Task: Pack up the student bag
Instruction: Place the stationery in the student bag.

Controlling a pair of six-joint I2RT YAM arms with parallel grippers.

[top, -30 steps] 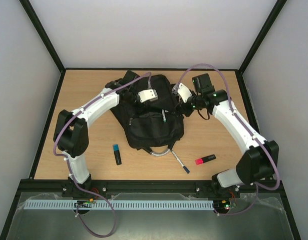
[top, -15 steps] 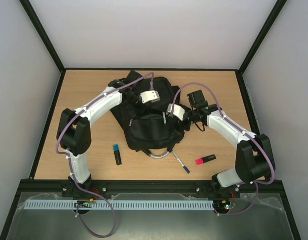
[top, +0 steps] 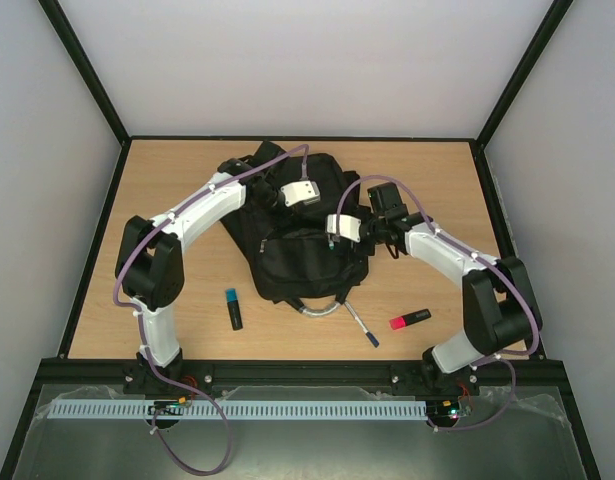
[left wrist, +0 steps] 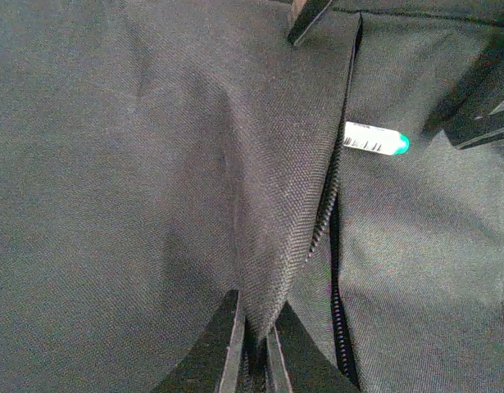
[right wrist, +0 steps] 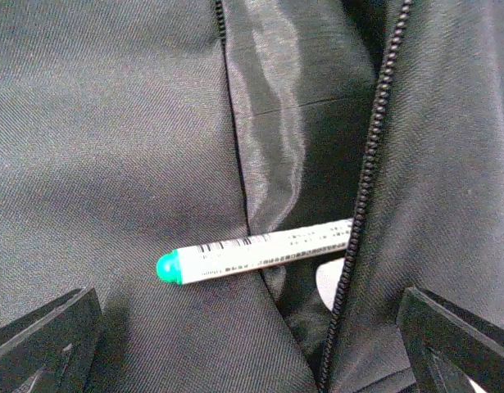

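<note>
Although both arms are bolted at the near edge of the bench [top: 287, 335], each bows outward at the elbow and reaches in over its middle. The right arm [top: 457, 260] comes in low from the right. The right pincer [right wrist: 252, 336] hangs over the bag with its jaws spread wide, gripping nothing. A white marker [right wrist: 260, 250] with a green cap lies between them. The marker's far end seems to slip under the zip [right wrist: 368, 180], though the wrist view is too tight to be sure. The left arm [top: 152, 270] arcs round from the left with its wrist tipped down farther back. The left pincer [left wrist: 253, 348] is clenched on a raised fold of black fabric beside the open zip.

The student bag [top: 307, 255] lies flat at the centre of the bench, black, soft and rumpled, much the largest thing there. Its long axis runs near to far, slightly skewed. Its grey loop handle [top: 322, 307] points toward the arms' bases and its straps trail at the far end. Near the handle end, on bare wood, lie a blue-capped marker [top: 233, 308], a pen [top: 359, 325] and a pink highlighter [top: 409, 320], only the pen touching the bag.
</note>
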